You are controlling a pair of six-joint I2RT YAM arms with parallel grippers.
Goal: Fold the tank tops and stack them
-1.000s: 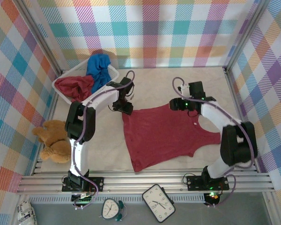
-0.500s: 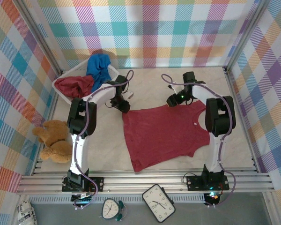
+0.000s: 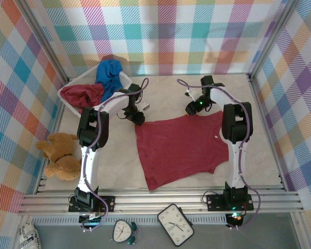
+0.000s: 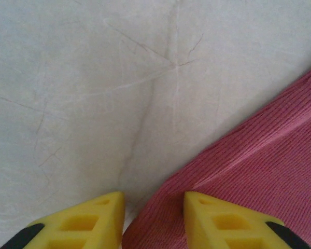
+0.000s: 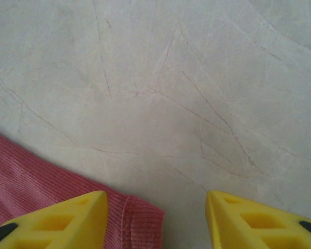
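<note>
Three tank tops: I count one dark red top (image 3: 184, 148) spread flat near the middle of the table (image 3: 160, 93). A second dark red top (image 3: 82, 95) and the blue top (image 3: 110, 77) lie bunched in the white basket (image 3: 126, 79) at 10 o'clock.
Spread top: single layer, unfolded; hem toward 9 o'clock, straps toward 3 o'clock.
Left gripper (image 3: 137, 118): down at the spread top's 11 o'clock corner.
Left jaws: parted a little. In the wrist view I see the corner of ribbed red cloth lying in the gap. One yellow finger (image 4: 217, 218) sits over cloth and the other over bare table. I see no pinch on the cloth.
Right gripper (image 3: 193, 110): down at the spread top's 1 o'clock corner.
Right jaws: spread wide. My wrist view shows a hemmed red corner just beside one finger (image 5: 67, 212), reaching partway into the gap; the other finger is over bare table.
Teddy bear (image 3: 59, 155): 8 o'clock, well apart from the spread top.
</note>
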